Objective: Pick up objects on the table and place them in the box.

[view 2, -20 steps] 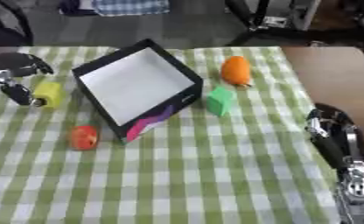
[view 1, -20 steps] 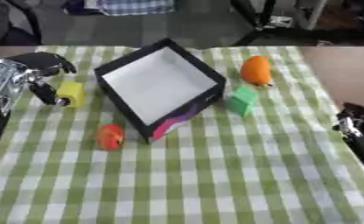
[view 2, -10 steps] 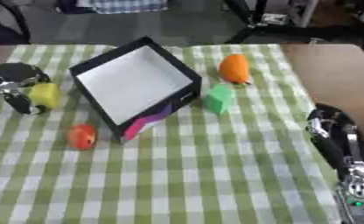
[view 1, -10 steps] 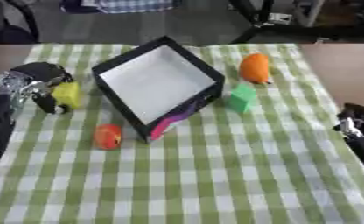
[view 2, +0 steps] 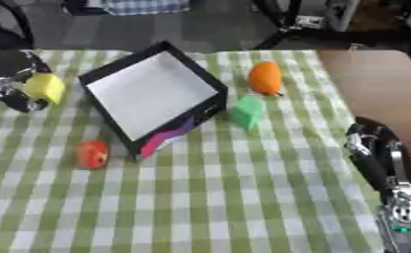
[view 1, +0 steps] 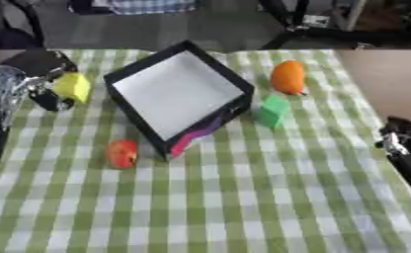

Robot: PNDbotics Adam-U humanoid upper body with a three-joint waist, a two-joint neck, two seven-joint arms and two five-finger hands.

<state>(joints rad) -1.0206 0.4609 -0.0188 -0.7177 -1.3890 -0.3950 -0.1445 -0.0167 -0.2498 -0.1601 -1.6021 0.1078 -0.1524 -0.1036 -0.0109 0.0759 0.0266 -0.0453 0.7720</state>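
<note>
Left hand (view 1: 38, 74) curled round the yellow block (view 1: 72, 86) | box (view 1: 176, 95) to its right | risk: we judge the block could slip out or hit the box rim | right hand (view 2: 378, 150) idle, fingers relaxed

The robot's left hand (view 1: 38, 74) has closed round the small yellow block (view 1: 72, 86) at the left of the green-checked cloth. It has carried the block slightly up.
</note>
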